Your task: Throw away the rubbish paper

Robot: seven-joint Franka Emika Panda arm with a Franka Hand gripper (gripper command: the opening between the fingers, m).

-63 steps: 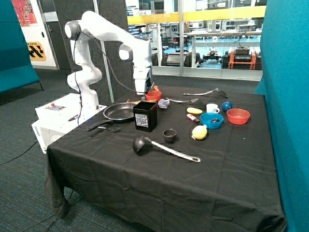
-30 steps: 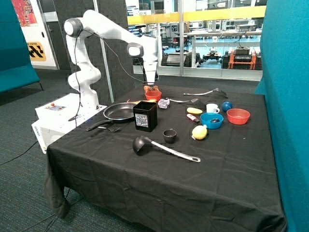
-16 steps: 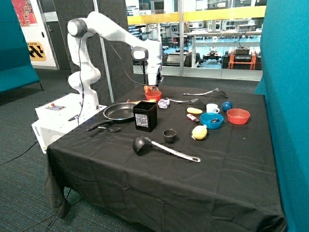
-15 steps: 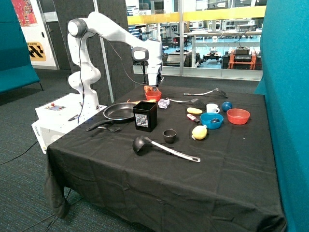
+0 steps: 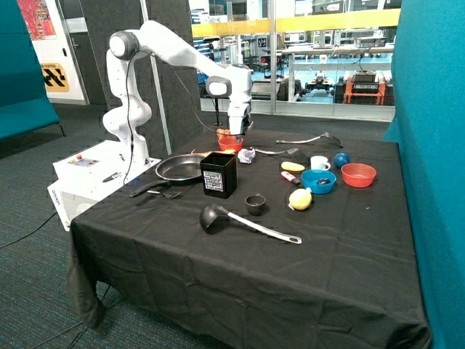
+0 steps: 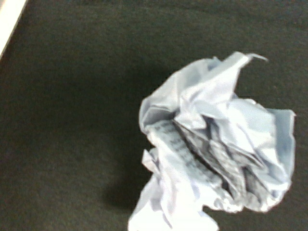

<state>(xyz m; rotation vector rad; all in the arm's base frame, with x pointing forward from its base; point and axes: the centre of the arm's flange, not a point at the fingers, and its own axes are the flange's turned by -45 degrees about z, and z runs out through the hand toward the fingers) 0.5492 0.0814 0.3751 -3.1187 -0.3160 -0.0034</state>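
One crumpled wad of white rubbish paper [image 5: 247, 155] lies on the black tablecloth between the orange bowl [image 5: 229, 142] and a black spatula. It fills the wrist view [image 6: 216, 144], lying on the cloth with printed text showing in its folds. My gripper [image 5: 237, 136] hangs a little above the table by the orange bowl, just above and beside the wad. A second wad is not in view. A black square bin [image 5: 219, 174] stands in front of the bowl, near the frying pan.
A frying pan [image 5: 180, 168], black ladle [image 5: 247, 222], small dark cup [image 5: 255, 204], yellow lemon-like object [image 5: 300, 198], blue bowl [image 5: 318, 180], red bowl [image 5: 358, 174] and white cup [image 5: 318, 162] lie around the table.
The arm has swung from behind the black bin, near the orange bowl, toward the paper wad. The wad and the other objects have not moved.
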